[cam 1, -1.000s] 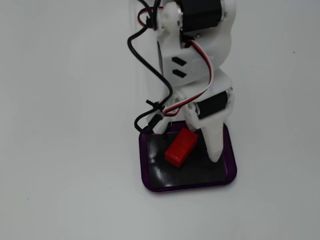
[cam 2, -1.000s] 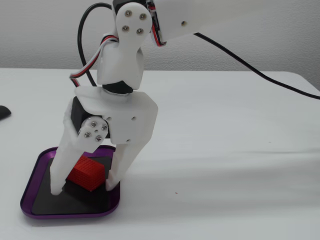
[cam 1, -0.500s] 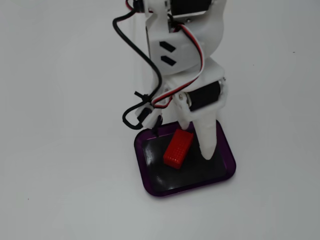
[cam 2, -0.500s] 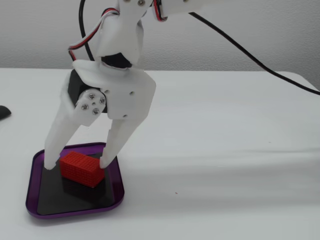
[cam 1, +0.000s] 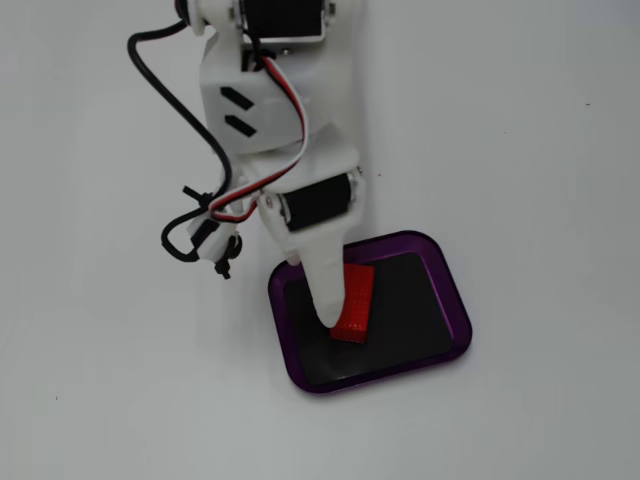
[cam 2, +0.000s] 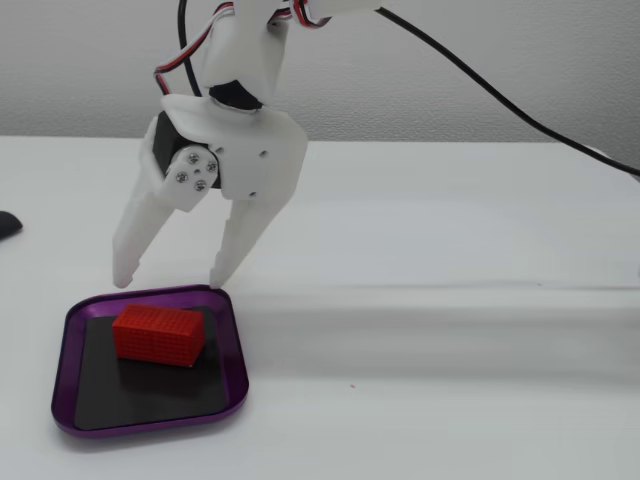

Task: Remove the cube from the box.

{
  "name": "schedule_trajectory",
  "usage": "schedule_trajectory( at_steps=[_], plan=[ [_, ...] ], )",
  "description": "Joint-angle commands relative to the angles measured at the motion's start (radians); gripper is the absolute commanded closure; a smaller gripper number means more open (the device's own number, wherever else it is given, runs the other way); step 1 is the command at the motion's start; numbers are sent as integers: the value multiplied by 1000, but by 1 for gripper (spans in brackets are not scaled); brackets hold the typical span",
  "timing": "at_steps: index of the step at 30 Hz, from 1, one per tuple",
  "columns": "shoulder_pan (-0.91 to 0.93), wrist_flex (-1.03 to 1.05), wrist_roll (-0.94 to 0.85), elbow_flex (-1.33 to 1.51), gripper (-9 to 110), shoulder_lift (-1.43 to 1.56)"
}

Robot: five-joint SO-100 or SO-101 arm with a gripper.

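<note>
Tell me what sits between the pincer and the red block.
Nothing. In a fixed view from the side, the open pincer hangs above the red block with only empty air between them; the block lies alone on the purple tray.

Cube [cam 2: 158, 333] finely studded red plastic; box [cam 2: 236, 358] glossy translucent purple rim w/ matt black floor; gripper [cam 2: 170, 277] smooth white plastic.

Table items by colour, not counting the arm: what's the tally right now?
Red: 1, the studded cube, lying in the tray.
Purple-rimmed: 1, the shallow tray.
Black: 1, an object cut off at a fixed view's left edge.
Total: 3
</note>
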Motion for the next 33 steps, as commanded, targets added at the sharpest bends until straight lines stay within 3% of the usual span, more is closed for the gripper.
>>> schedule_trajectory(
  at_steps=[1,33],
  plan=[
    [-11,-6,-6,-15,78,74],
    [-83,-81,-9,-29,78,-46]
  ],
)
